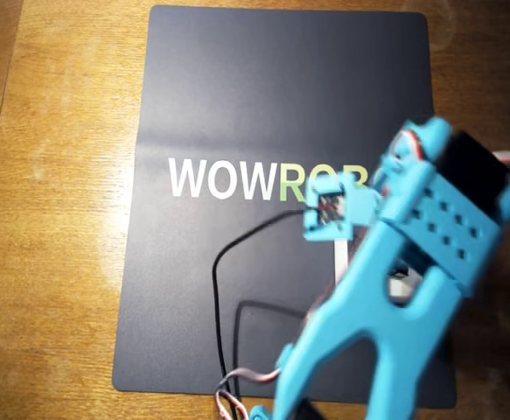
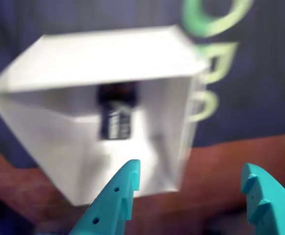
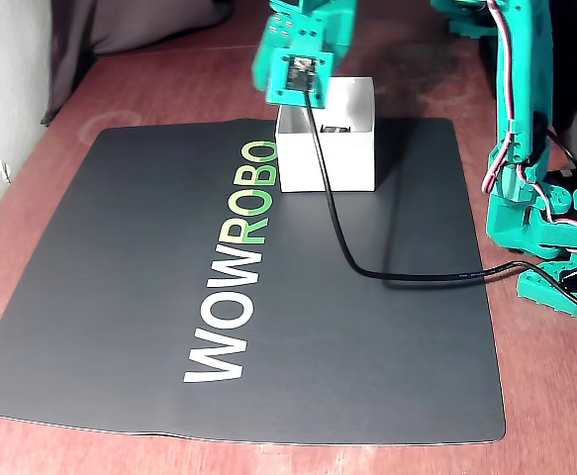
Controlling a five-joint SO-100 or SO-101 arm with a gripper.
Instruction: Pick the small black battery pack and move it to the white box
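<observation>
The white box (image 2: 83, 63) fills the wrist view, and the small black battery pack (image 2: 116, 115) lies on its floor, white lettering up. My gripper (image 2: 190, 169) hovers by the box's far wall, open, with nothing between its teal fingers (image 2: 118, 196). In the fixed view the box (image 3: 328, 153) stands at the mat's far edge with a dark shape, the pack (image 3: 337, 127), inside and my arm's wrist directly over it. In the overhead view my arm (image 1: 394, 289) covers the box almost fully; only a white sliver (image 1: 342, 254) shows.
A black mat (image 3: 169, 257) lettered WOWROBO covers the wooden table (image 1: 62, 175). A black cable (image 3: 367, 267) runs from the wrist camera (image 3: 296, 71) across the mat to the arm's base (image 3: 545, 228) at the right of the fixed view.
</observation>
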